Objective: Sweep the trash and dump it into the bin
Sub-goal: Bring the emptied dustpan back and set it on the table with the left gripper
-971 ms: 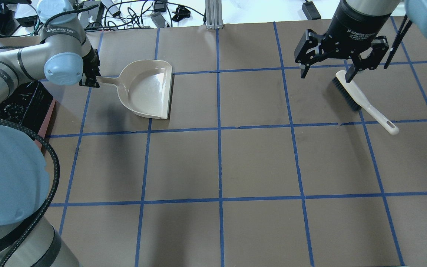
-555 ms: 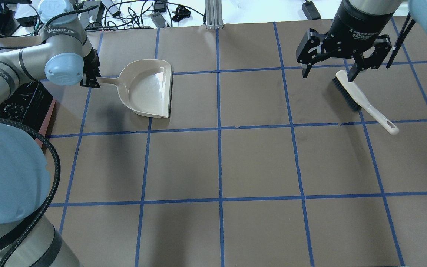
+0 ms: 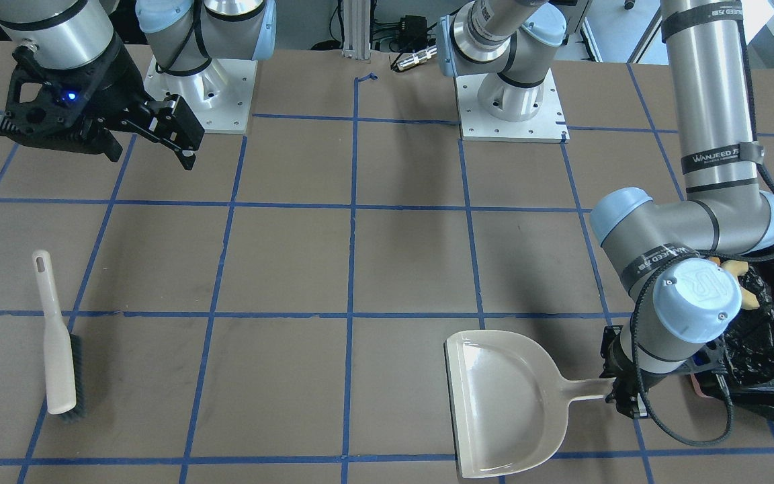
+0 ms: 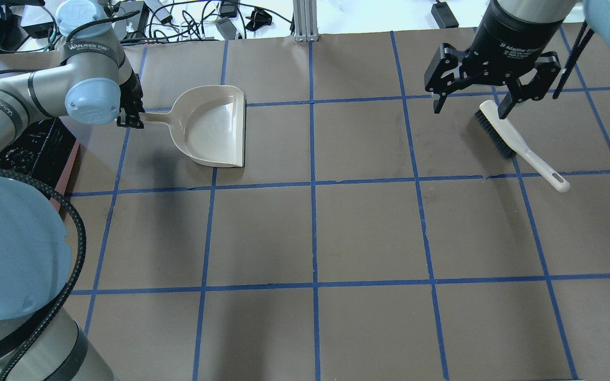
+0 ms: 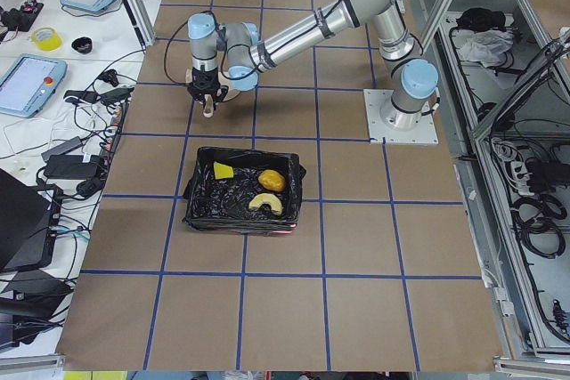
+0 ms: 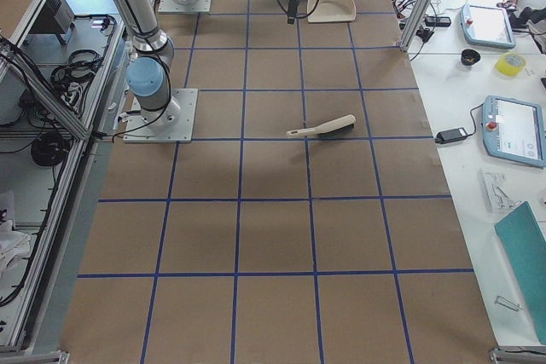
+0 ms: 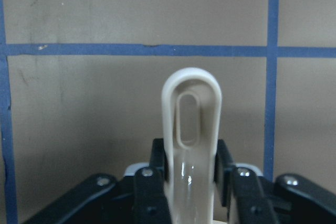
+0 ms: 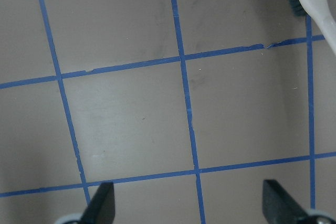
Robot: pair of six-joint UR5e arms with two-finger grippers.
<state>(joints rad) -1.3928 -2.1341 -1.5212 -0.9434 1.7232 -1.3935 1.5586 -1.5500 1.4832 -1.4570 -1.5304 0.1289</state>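
Left tool [image 7: 191,167] is gripping the dustpan [image 4: 212,127]; the trash [image 5: 272,181] is lying in the bin [image 5: 198,209].
Only the exterior left view is showing all three pieces inside the bin, just past the dustpan's handle end. In the overhead view the bent left arm is hiding most of the bin. The left tool's fingers are closed on the handle. The right tool [image 4: 470,110] is hanging high over the bench [image 4: 368,233], fingers spread wide, near the brush [image 4: 511,138], well apart from the dustpan.

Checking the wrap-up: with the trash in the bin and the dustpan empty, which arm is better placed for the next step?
Left. The left jaws are shut on the dustpan handle, so letting go likely falls to it. The right jaws hang open, raised clear of the brush, holding nothing.
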